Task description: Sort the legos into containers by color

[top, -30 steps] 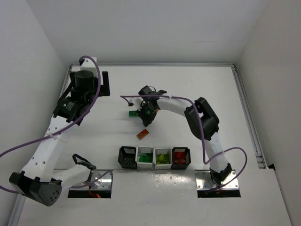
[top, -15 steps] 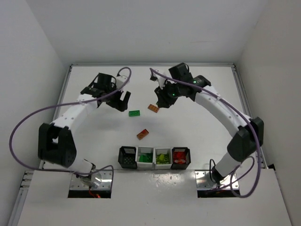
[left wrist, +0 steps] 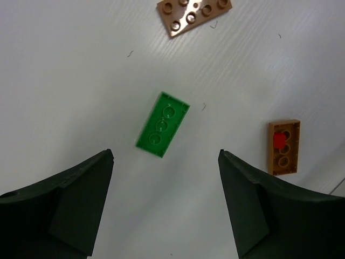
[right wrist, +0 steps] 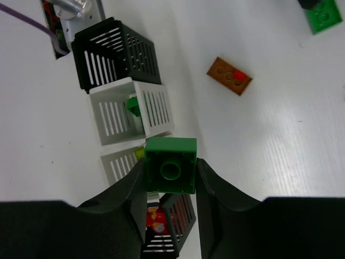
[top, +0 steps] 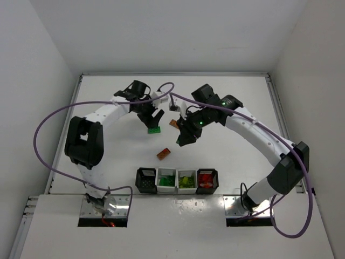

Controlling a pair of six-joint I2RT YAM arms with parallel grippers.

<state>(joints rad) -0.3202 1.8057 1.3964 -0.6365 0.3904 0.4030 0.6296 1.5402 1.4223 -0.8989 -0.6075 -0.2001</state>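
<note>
Top external view has both my arms stretched out over the white desk (top: 242, 97), beyond the row of four small square slatted bins (top: 177, 170) that stands near my bases. My right jaws are clenched on a dark green square studded brick (right wrist: 171, 171), one finger pressed to each side. They carry it in the air beyond the middle of the row.

My left jaws are spread wide and grasp nothing. They hang farther from the row, over a bright green flat three-stud brick (left wrist: 163, 131) that lies on the desk in line with the gap and touches neither finger. An orange-brown flat plate with two rows of studs (left wrist: 194, 15) lies about as far from the row. An orange-brown brick with a small red piece on top (left wrist: 284, 147) is the loose piece nearest the row.

Within the row, the left white bin (right wrist: 108, 116) holds dark green pieces (top: 166, 181). The right white bin (right wrist: 116, 167) holds yellow-green pieces (top: 186, 182), and the right-end black bin (right wrist: 180, 216) holds red pieces (top: 205, 178).
</note>
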